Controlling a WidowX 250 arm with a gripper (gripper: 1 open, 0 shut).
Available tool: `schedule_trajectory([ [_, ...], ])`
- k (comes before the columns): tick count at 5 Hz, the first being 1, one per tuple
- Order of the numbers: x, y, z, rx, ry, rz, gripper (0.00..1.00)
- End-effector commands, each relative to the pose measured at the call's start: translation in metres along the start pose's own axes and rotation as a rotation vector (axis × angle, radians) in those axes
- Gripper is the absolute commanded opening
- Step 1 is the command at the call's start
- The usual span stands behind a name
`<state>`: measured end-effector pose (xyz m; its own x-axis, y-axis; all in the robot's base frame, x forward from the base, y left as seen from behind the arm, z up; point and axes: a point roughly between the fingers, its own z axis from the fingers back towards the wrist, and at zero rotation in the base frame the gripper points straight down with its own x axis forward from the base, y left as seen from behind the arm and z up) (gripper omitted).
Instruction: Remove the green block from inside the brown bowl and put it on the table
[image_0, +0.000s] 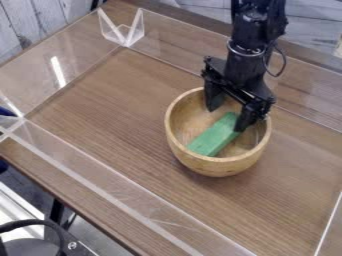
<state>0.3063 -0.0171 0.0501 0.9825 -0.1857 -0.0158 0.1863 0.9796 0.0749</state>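
One green block (215, 135) inside one brown bowl (190, 158), one pincer (235, 108) spread above.

Bare table (114, 110) all around brown bowl (187, 158).
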Motion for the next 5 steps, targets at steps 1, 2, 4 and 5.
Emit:
schedule_trajectory([
  [1, 0.008, 0.001, 0.008, -0.002, -0.070, 0.000, 1.00],
  [2, 0.005, -0.001, -0.002, -0.011, -0.074, -0.008, 1.00],
  [4, 0.005, -0.009, -0.018, -0.022, -0.050, -0.016, 1.00],
  [5, 0.006, -0.003, -0.027, -0.006, -0.034, -0.014, 1.00],
])
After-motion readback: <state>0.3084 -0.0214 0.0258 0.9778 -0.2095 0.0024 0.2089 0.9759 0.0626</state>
